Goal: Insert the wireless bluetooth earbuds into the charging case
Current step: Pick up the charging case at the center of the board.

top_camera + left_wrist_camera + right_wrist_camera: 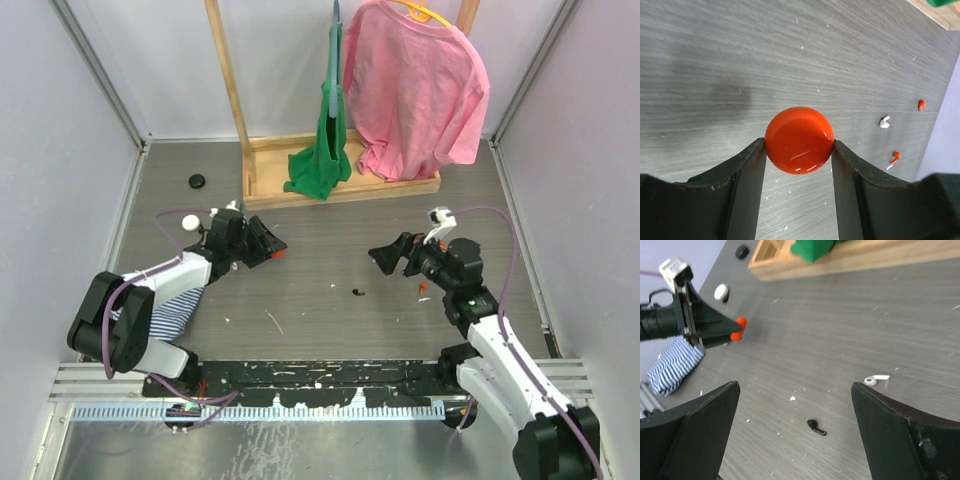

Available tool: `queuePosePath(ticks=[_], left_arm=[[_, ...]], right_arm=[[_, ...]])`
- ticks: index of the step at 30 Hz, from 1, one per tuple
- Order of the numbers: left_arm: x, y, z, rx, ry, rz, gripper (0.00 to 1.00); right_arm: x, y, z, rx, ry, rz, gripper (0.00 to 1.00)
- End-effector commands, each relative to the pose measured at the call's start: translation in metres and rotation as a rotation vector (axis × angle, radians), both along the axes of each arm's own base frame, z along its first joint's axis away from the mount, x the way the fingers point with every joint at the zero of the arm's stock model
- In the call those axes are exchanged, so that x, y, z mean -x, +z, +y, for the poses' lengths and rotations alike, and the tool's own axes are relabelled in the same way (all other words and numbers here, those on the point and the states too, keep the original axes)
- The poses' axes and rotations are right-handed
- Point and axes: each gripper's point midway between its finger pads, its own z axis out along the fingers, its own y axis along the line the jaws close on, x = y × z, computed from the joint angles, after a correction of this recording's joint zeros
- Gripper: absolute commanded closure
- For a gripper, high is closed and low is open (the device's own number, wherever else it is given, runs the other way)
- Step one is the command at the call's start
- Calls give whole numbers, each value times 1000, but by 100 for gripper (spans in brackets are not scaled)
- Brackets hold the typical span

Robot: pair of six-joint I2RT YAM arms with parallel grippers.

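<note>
This is a robotics lab test cell. Plain pale panel walls (50, 150) in metal framing box in a scuffed grey wood-grain tabletop (330, 230). Beyond the left gripper (275, 250) and right gripper (381, 256) stands a light wooden garment rack (226, 80), hung with a pink T-shirt (415, 90) and a green cloth (325, 150). Behind both grippers, at the arm bases, runs an aluminium extrusion rail (80, 380) with cabling.

The left arm stretches low toward the centre, its left gripper (272, 248) clamped on a round orange case (799, 140). The right arm bends leftward, its right gripper (385, 257) spread wide.
</note>
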Motion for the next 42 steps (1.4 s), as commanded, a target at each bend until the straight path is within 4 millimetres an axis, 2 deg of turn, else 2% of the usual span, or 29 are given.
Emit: queuePosePath(ticks=[1, 4, 10, 17, 23, 25, 30, 40, 42], left_arm=[[-8, 30, -21, 131, 36, -89, 49], [-4, 31, -29, 186, 42, -85, 49], [6, 35, -37, 272, 83, -79, 50], [10, 50, -38, 367, 146, -97, 50], [14, 58, -41, 391, 171, -110, 50], [17, 73, -41, 418, 176, -142, 50], [19, 83, -47, 440, 177, -164, 51], [26, 88, -58, 470, 172, -165, 51], [27, 89, -59, 476, 172, -165, 51]], right_arm=[[-4, 26, 36, -58, 93, -167, 0], [-5, 11, 61, -32, 123, -181, 0], [-12, -7, 91, -67, 111, -211, 0], [-15, -2, 123, -113, 73, -320, 1], [-17, 0, 142, -175, 68, -366, 6], [-17, 1, 148, -198, 67, -383, 6], [-20, -3, 164, -211, 59, -396, 10], [-25, -2, 191, -216, 62, -418, 21], [-30, -4, 188, -217, 21, -416, 23]])
